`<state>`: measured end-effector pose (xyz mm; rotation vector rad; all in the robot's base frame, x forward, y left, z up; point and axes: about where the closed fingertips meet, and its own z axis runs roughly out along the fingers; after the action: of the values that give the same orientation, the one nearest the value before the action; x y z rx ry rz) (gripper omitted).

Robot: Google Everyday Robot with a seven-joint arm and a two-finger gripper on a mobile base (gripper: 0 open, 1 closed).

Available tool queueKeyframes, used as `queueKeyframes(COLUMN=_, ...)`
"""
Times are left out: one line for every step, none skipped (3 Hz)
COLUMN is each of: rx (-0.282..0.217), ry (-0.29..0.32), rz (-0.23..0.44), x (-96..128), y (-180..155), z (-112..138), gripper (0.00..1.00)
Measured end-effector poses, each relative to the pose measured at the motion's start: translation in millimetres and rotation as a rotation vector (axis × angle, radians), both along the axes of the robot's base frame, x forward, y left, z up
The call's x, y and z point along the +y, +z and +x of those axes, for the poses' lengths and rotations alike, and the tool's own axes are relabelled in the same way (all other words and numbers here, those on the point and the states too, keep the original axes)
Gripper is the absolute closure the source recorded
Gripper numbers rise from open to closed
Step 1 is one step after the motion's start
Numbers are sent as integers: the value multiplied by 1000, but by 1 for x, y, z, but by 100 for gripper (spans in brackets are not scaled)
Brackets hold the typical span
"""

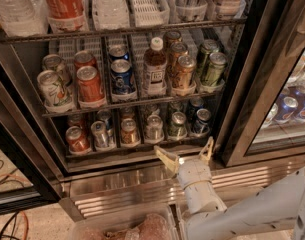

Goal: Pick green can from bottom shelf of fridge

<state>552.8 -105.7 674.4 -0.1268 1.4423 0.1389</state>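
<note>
Hand (183, 147), spread wide and empty, is held just in front of the bottom shelf (117, 153) of the fridge (117, 184), in line with the green can (177, 125) in its lane, presumably for a straight reach.

One camera, set high and close, looks steeply down into the large black-framed glass-door drinks fridge (117, 181) -- pale two-finger gripper (183, 151), fingers spread, low centre-right, just before the lowest dark metal rack (112, 151).

text | Coca-Cola script — partly legible | on red bottle (63, 1), top rack (142, 28) | other labels — unreadable
</note>
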Motion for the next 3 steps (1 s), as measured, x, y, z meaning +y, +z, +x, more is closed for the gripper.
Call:
queueKeyframes(rx=37, ry=-24, rz=-7, x=-5, y=-21, z=10, gripper=0)
queueKeyframes(rx=77, ry=-58, rz=-27, x=-11, y=-47, z=19, gripper=0)
queueKeyframes(rx=101, ry=-82, rz=-56, x=-15, y=-70, z=30, gripper=0)
